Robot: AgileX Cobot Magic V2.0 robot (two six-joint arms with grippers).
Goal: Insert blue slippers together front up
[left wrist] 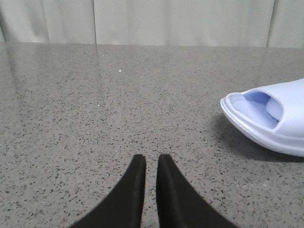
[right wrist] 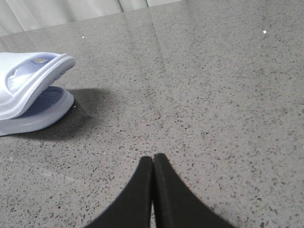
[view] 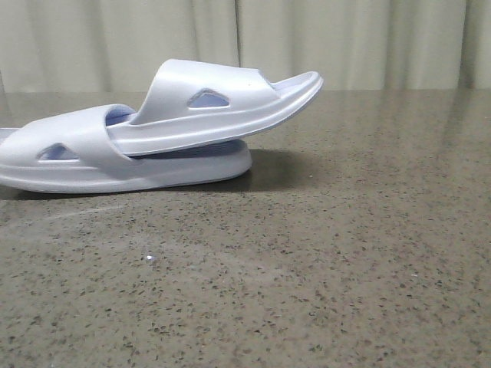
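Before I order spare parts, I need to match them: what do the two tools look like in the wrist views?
Both the left tool and the right tool show as two plain matte black fingers, broad at the base and curving to narrow tips. No markings, cables or pads are visible; the arms themselves are out of view.

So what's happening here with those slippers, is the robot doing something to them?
Nothing is being held right now. The two blue slippers sit nested on the speckled table: the upper one is tucked under the lower one's strap, its far end tilted up off the lower sole. The left gripper and right gripper are both apart from the pair, fingers nearly or fully together and empty.
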